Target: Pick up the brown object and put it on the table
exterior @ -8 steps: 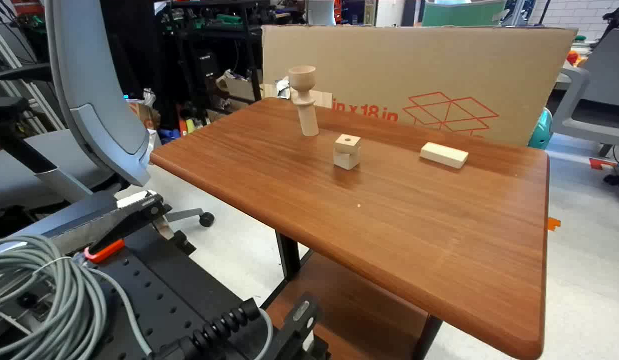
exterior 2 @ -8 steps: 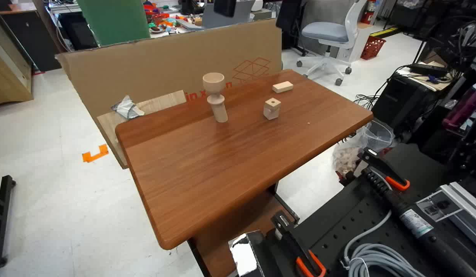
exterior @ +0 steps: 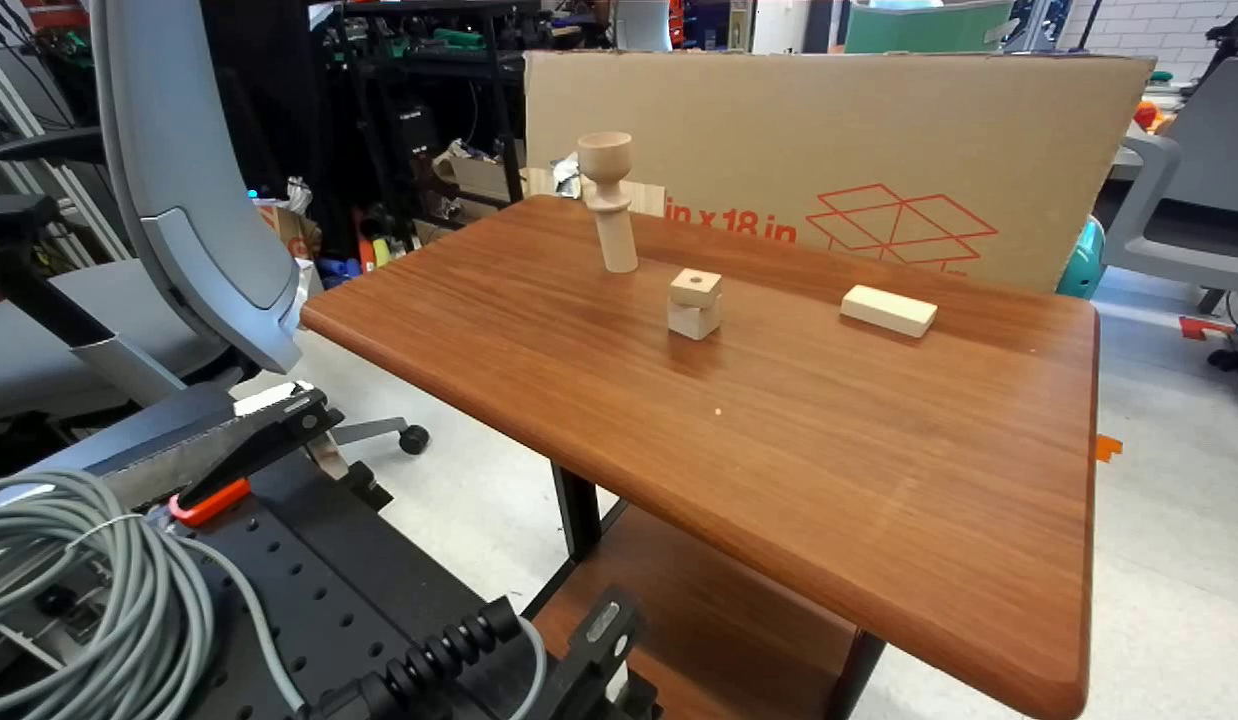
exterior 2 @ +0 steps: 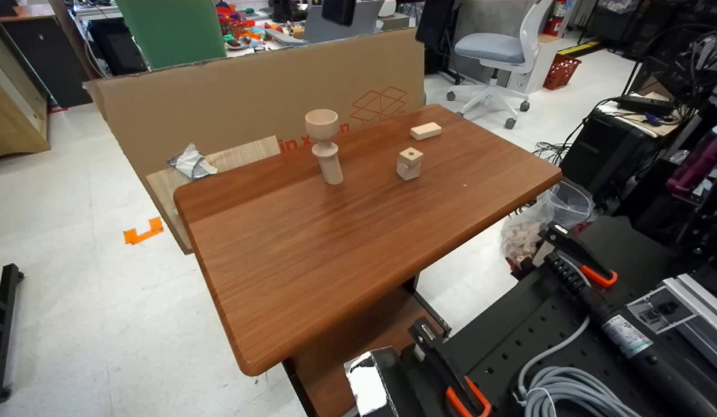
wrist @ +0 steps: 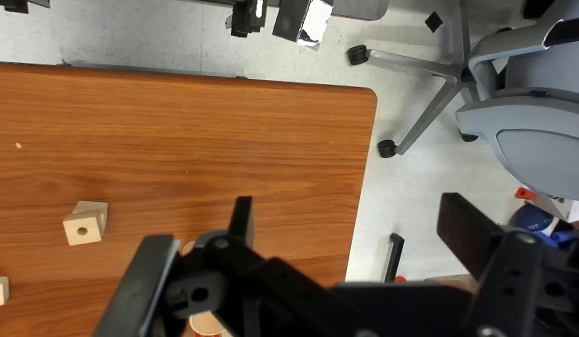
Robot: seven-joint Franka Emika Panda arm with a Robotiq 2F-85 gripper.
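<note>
The brown object, a small flat tan piece with a dark hole in its top, sits on a plain cube-like wooden block (exterior: 692, 322). The brown object shows in both exterior views (exterior: 696, 292) (exterior 2: 410, 156) and at the left of the wrist view (wrist: 83, 229). The block stands on the reddish-brown table (exterior: 829, 430), which also fills much of the wrist view (wrist: 224, 131). My gripper (wrist: 348, 204) shows in the wrist view and at the top edge of the second exterior view. It is open, with nothing between its fingers, above the table's side edge and to the right of the stacked pieces.
A tall goblet-shaped wooden piece (exterior: 609, 185) stands behind the stack; the gripper mostly hides it in the wrist view. A pale wooden bar (exterior: 887, 311) lies on the table. A cardboard panel (exterior 2: 248, 98) stands along the far edge. A grey chair (wrist: 542, 140) is beside the table.
</note>
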